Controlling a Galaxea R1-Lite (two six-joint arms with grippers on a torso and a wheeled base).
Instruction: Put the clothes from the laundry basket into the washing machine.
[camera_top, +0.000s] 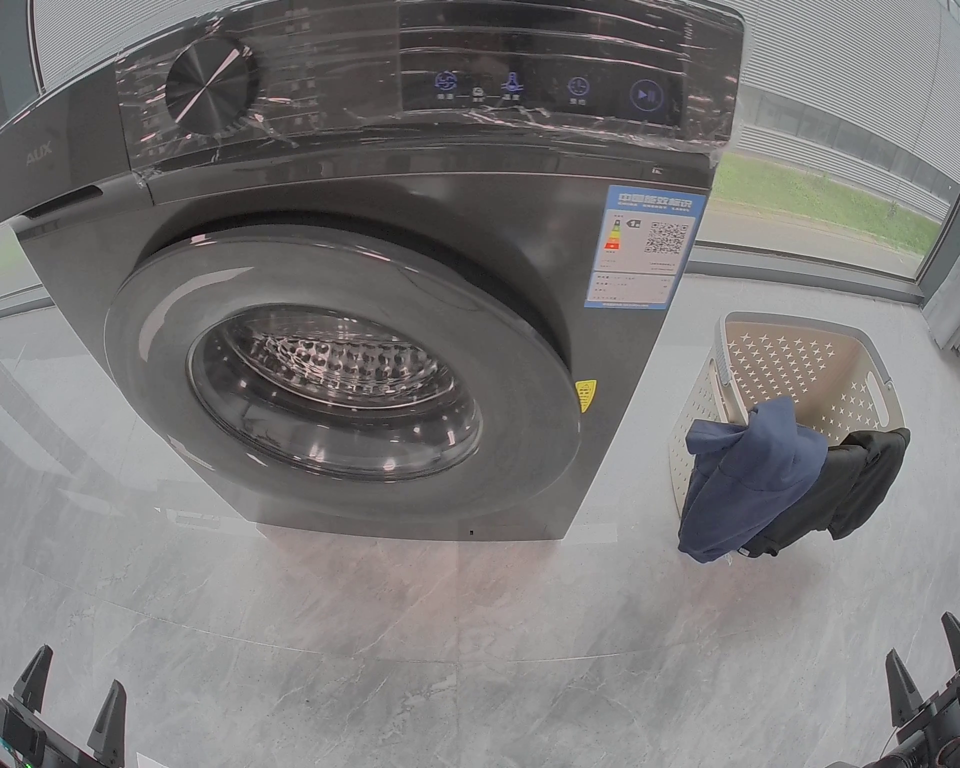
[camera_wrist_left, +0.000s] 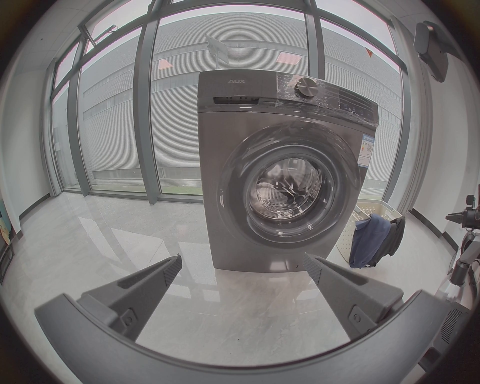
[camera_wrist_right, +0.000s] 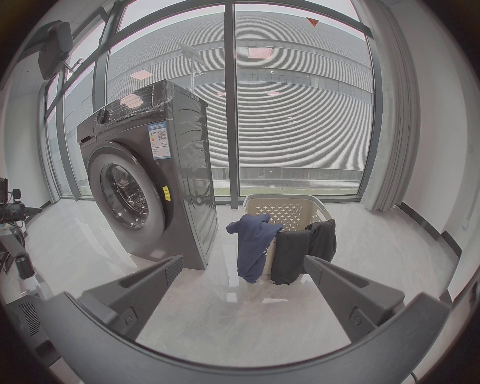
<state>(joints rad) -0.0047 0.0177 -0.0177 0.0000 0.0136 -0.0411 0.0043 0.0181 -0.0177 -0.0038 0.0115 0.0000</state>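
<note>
Hanging over the rim of the laundry basket, blue and black clothes hide its bottom; my left pincer and right pincer hover spread.

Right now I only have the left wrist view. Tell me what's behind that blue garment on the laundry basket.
Observer: A black garment, draped over the same rim of the laundry basket, to the blue garment's right.
Operator: Check the right gripper.
Observer: The right gripper is open and empty.
Operator: Check the washing machine's panel.
Observer: Head view shows blue icons lit on it.
</note>
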